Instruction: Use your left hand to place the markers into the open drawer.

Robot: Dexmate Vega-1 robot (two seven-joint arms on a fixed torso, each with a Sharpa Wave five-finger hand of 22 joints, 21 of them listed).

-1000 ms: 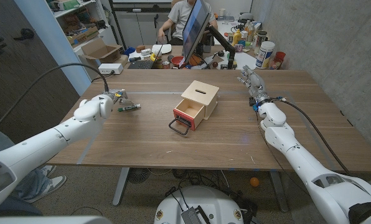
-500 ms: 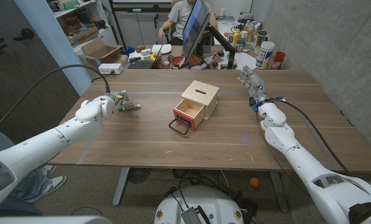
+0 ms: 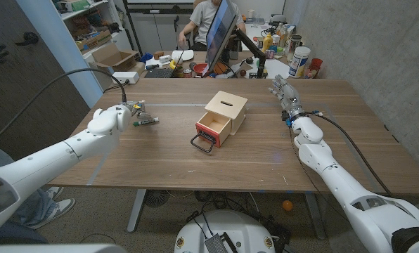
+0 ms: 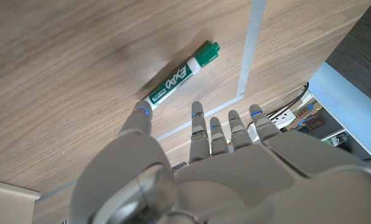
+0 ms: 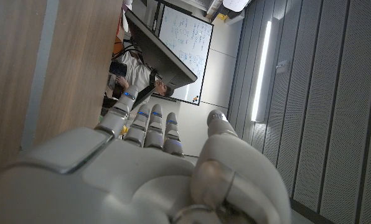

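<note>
Centrally, on a wood-grain table (image 3: 195, 161), a pale wooden box (image 3: 226, 112) has its drawer (image 3: 211, 131) pulled open. Left hand (image 3: 129, 116), smooth grey plastic, hovers with fingers apart, holding nothing, just beside a green-capped white cylindrical marker (image 4: 181, 74) lying on the table. Right hand (image 3: 282, 91) holds nothing, fingers straight.

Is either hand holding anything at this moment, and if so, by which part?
Nothing is held. The left hand hovers open just short of the green marker lying on the table; the right hand is empty too.
</note>
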